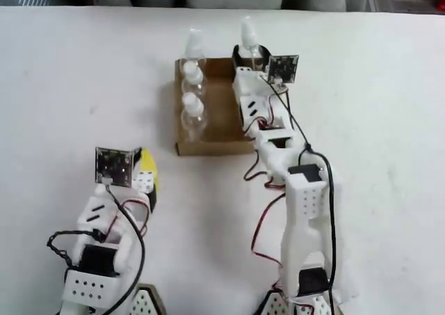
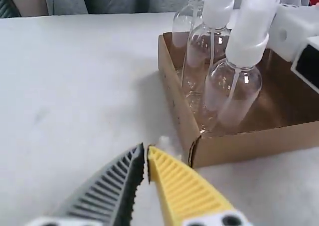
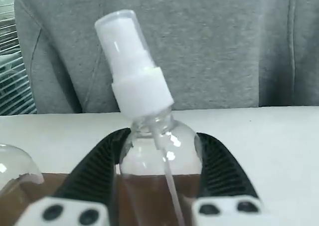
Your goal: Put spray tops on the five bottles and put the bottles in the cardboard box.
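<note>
Clear plastic spray-topped bottle point(image 3: 159, 153): likely light, slick. My right gripper point(image 3: 162, 136) clamps its belly at brown cardboard box's point(image 1: 217, 147) far corner; left gripper point(image 2: 145, 152) pinched together, empty.

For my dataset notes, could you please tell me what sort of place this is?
Probably a robotics lab or office bench: two small arms at a white table, spray bottles in a box, and grey upholstery behind.

High view looks down; close wrist views share the cardboard box point(image 1: 221, 124).
</note>
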Robot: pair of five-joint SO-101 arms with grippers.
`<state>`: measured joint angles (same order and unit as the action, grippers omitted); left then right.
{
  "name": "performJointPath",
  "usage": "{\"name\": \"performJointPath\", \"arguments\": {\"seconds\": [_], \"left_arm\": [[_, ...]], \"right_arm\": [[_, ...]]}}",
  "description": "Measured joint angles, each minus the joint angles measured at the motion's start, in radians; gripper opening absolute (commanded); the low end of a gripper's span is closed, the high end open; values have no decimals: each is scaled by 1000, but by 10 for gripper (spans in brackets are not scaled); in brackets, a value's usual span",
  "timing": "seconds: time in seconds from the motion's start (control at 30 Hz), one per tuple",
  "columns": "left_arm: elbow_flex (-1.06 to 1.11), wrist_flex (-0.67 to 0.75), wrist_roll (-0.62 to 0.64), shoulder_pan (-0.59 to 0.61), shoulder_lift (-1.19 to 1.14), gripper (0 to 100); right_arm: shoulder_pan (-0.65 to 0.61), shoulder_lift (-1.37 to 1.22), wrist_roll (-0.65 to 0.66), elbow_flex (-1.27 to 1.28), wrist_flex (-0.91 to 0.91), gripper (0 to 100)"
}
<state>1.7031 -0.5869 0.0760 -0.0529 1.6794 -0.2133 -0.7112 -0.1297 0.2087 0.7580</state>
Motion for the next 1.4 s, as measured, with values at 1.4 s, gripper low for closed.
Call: {"name": "performJointPath", "arguments": {"seconds": [1.4], "left_arm": [[0,0,0,0,0,24]], "right_arm": [[-6,-23,0,63,120,127]]}}
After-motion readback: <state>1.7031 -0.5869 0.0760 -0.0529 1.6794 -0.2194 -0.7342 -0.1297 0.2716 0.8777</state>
